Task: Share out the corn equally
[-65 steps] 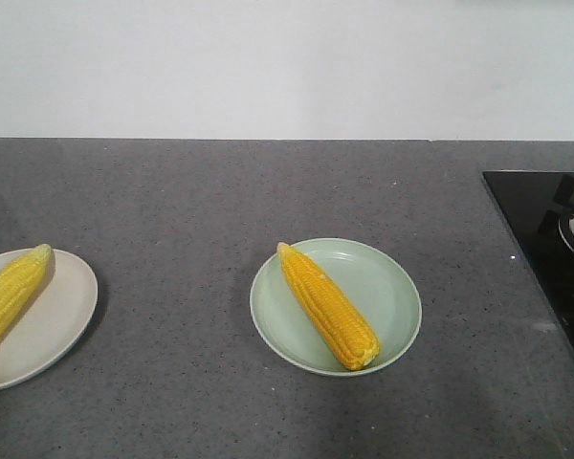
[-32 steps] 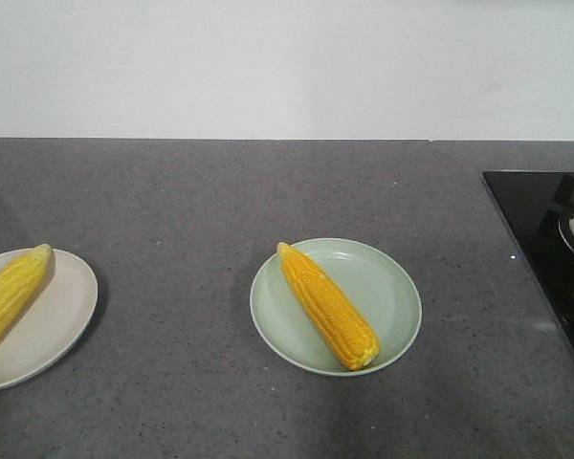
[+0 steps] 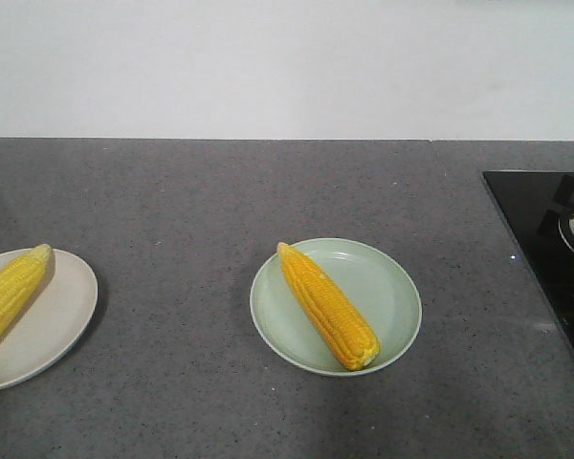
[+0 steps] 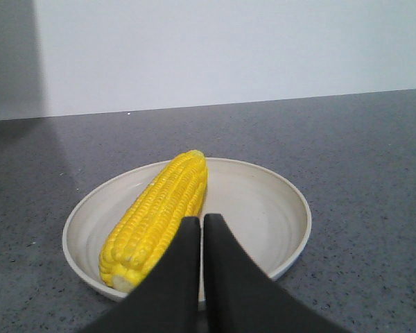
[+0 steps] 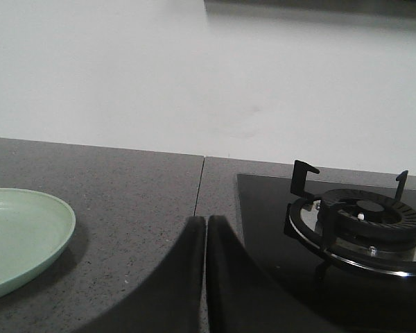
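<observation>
One corn cob (image 3: 327, 304) lies diagonally on the pale green plate (image 3: 392, 277) in the middle of the counter. A second corn cob (image 3: 10, 292) (image 4: 159, 215) rests on the beige plate (image 3: 53, 320) (image 4: 263, 201) at the left edge. My left gripper (image 4: 202, 220) is shut and empty, its tips hovering over the near side of the beige plate, just right of that cob. My right gripper (image 5: 206, 220) is shut and empty above bare counter, between the green plate (image 5: 21, 232) and the hob. Neither gripper shows in the front view.
A black glass hob (image 3: 545, 239) with a gas burner (image 5: 360, 222) occupies the right end of the grey counter (image 3: 191, 201). A white wall runs along the back.
</observation>
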Controlling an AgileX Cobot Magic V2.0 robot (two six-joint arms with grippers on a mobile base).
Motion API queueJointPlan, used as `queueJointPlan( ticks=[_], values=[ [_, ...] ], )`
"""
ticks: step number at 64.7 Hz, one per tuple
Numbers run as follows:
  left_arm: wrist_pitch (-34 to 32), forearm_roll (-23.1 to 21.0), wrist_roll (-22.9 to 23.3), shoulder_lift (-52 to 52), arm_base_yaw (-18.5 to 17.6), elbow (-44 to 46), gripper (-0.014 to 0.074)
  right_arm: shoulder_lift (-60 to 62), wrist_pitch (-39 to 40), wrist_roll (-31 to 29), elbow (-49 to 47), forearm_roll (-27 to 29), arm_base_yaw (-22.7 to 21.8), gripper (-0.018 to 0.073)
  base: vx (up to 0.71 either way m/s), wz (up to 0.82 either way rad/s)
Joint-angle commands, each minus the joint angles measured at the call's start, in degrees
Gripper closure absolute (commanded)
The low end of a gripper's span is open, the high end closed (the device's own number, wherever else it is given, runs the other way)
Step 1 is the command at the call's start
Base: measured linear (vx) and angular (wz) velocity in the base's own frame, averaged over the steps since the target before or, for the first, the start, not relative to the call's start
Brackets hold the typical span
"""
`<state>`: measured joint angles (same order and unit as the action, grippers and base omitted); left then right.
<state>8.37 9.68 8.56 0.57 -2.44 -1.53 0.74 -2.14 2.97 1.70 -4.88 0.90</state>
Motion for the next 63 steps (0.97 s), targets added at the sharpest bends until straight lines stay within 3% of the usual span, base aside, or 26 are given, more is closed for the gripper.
queueJointPlan(
  ticks=[1,63],
  values=[
    [-4.47,-0.01,0.57,0.99,0.22,-0.17,0.0603,0.40,3.93,-0.08,0.49,0.05,-0.35,0.0561,0.00,0.00],
    [-4.47,-0.01,0.57,0.99,0.22,-0.17,0.0603,0.40,3.93,-0.08,0.49,0.05,-0.35,0.0561,0.00,0.00]
  ],
)
